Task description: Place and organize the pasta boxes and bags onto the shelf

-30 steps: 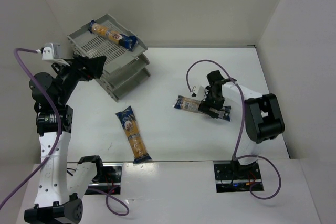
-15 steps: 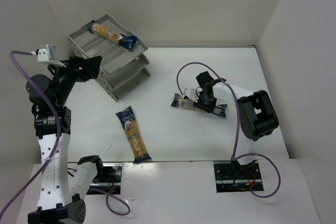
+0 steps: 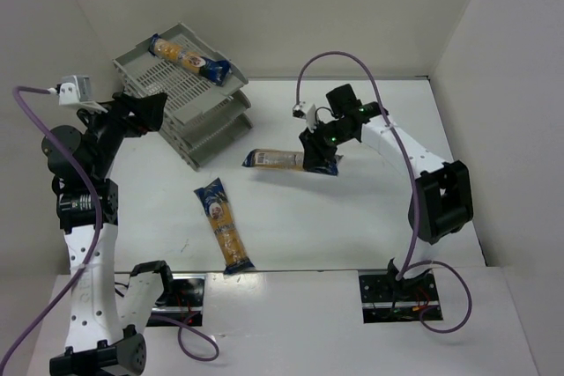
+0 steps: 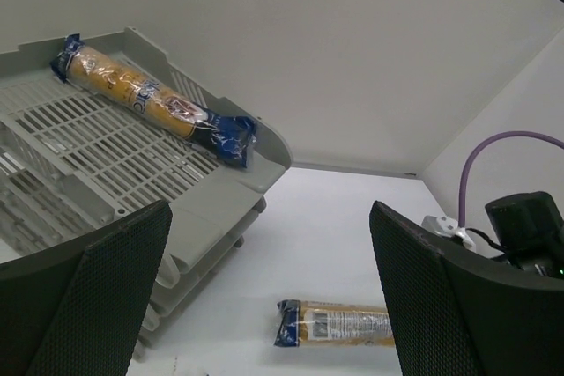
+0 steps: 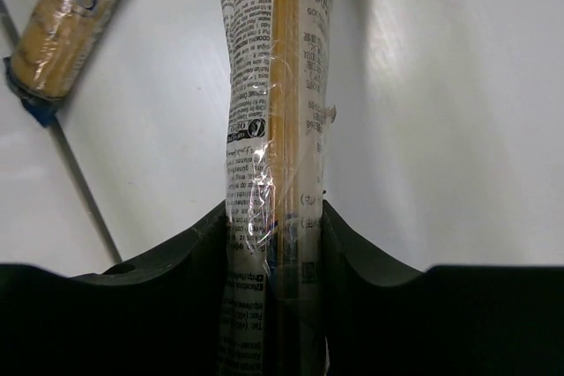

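Top external: carry step in hand, second of three packets by the look of it. Right gripper (image 3: 319, 158) clamped shut on the held packet (image 3: 278, 159) at one dark blue end. Rest of it sticking out leftward toward the shelf (image 3: 189, 103). Free end near the shelf's right front corner, not touching. Same story in right wrist view: jaws pressed against both sides of the wrapper, no gap. Probably lifted clear of the table (image 3: 300, 226), going by the shadow beside it. Actual height hard to call from these angles.

Left gripper (image 3: 145, 110) hanging just beside the shelf's left side, spread wide, holding nothing. Fingers (image 4: 97, 305) well apart in left wrist view, with shelf and held packet framed between them.

Already placed: top-tray packet (image 3: 188, 59), lying diagonally along the far rim of the top tray. Not yet handled: table packet (image 3: 223, 226), flat near the front edge, well apart from both grippers.

Next move, as a judgement:
- Carry left and up to a tray with room.
- Line the long axis up with the tray, ideally parallel to the top-tray packet.
- Feed the free end in first and let go only once supported.
- Watch for the unsupported end drooping and snagging on a tray lip or slot.
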Robot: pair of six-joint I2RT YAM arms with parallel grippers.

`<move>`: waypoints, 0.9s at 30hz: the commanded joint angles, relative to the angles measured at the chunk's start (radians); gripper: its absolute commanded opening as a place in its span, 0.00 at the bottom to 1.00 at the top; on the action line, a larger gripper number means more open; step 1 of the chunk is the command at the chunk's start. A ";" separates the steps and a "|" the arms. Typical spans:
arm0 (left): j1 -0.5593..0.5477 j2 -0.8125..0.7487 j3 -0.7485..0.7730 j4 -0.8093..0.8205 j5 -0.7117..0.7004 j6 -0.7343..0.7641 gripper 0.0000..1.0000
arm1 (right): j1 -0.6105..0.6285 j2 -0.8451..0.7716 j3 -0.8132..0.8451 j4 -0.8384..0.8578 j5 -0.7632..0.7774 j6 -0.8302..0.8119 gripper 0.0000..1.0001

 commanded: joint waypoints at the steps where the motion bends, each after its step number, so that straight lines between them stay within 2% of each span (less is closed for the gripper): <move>1: 0.013 -0.020 -0.007 0.056 -0.005 0.008 1.00 | 0.032 -0.051 -0.060 0.042 -0.135 0.103 0.00; 3: 0.013 -0.030 -0.017 0.056 -0.005 -0.001 1.00 | 0.046 -0.051 -0.094 0.065 -0.086 0.103 0.00; 6: 0.022 -0.030 -0.027 0.056 -0.005 -0.002 1.00 | 0.046 -0.051 -0.119 0.065 -0.105 0.103 0.00; 14: 0.040 -0.030 -0.027 0.056 -0.005 -0.021 1.00 | 0.046 -0.123 0.056 0.096 -0.298 0.279 0.00; 18: 0.040 -0.030 -0.027 0.056 -0.005 -0.021 1.00 | 0.046 -0.162 0.065 0.157 -0.312 0.370 0.00; 22: 0.050 -0.030 -0.027 0.074 -0.005 -0.031 1.00 | 0.046 -0.140 0.123 0.258 -0.216 0.488 0.00; 27: 0.059 -0.030 -0.027 0.085 -0.005 -0.041 1.00 | 0.084 -0.041 0.241 0.294 -0.084 0.499 0.00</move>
